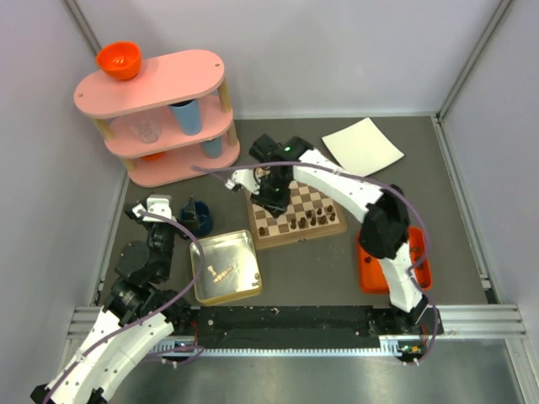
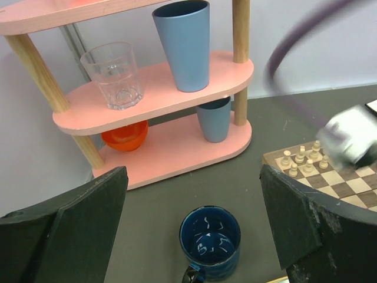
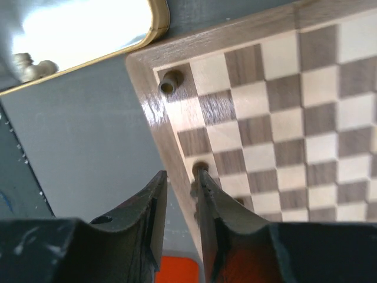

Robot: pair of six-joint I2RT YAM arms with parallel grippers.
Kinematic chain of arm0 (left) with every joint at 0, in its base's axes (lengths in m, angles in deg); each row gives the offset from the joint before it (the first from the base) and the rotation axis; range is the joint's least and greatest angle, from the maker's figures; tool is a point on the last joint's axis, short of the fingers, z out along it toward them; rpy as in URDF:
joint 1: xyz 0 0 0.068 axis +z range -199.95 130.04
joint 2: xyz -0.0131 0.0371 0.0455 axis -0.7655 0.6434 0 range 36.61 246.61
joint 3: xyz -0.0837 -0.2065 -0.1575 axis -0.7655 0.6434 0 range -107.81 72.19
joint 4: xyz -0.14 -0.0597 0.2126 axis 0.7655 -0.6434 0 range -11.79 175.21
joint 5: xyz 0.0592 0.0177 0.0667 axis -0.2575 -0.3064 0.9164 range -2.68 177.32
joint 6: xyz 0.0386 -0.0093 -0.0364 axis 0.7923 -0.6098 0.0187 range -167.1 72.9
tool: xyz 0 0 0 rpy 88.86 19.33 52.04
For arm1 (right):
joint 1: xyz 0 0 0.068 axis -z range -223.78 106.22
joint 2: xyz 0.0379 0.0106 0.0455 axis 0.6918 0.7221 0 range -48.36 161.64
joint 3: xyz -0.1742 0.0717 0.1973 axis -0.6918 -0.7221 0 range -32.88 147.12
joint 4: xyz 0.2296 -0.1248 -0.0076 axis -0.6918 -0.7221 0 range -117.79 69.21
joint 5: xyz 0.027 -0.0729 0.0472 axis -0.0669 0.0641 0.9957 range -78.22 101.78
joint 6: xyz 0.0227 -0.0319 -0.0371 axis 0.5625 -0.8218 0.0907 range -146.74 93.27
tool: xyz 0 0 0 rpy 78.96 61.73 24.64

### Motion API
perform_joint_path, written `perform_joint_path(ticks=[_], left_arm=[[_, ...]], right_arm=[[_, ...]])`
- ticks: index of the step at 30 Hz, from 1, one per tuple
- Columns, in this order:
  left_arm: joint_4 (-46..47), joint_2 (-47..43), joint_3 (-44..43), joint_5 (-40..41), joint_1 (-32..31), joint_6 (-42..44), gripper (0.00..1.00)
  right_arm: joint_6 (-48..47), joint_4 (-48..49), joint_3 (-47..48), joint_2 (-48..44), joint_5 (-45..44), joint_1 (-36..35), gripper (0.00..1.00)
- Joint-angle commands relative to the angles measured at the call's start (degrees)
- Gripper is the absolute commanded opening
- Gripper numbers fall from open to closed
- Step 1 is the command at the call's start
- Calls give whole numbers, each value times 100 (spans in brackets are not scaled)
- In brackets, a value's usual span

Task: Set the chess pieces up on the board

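The board (image 1: pixel 313 202) lies mid-table, with dark chess pieces (image 1: pixel 296 222) along its near rows. My right gripper (image 1: pixel 273 192) hangs over the board's left edge. In the right wrist view its jaws (image 3: pixel 179 177) stand narrowly open above the board's rim (image 3: pixel 154 112). One dark piece (image 3: pixel 200 168) stands on an edge square against the right fingertip, apart from the left one. Another dark piece (image 3: pixel 171 81) stands in the corner square. Cream pieces (image 2: pixel 300 158) stand on the board's corner (image 2: pixel 336 180). My left gripper (image 2: pixel 193 194) is wide open over a blue mug (image 2: pixel 209 243).
A silver tin (image 1: pixel 226 267) left of the board holds pale pieces (image 1: pixel 223 271). The blue mug (image 1: pixel 195 217) stands beside it. A pink three-tier shelf (image 1: pixel 160 118) with cups fills the far left. An orange tray (image 1: pixel 418 271) lies under the right arm, white paper (image 1: pixel 364 146) at the back.
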Motion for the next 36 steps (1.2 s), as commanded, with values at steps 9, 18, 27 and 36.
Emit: perform_joint_path(ticks=[9,18,27,36], left_arm=[[30,291,-64,-667,16,-115,99],[-217,1011,-292,-1528,16,-309,99],[-445,1671,-521,-2425,16,-476,99],[-419,1662,-486,-2522,16,-450,99]], right_arm=[[-621,-118,-1774,-3318,1032,1445,61],[-490,171,-3876,-5314,2631,4345,76],[-648,479,-5810,-6247,2371,5868,76],[-2658,1095,-7384,-6819,2605,5868,75]])
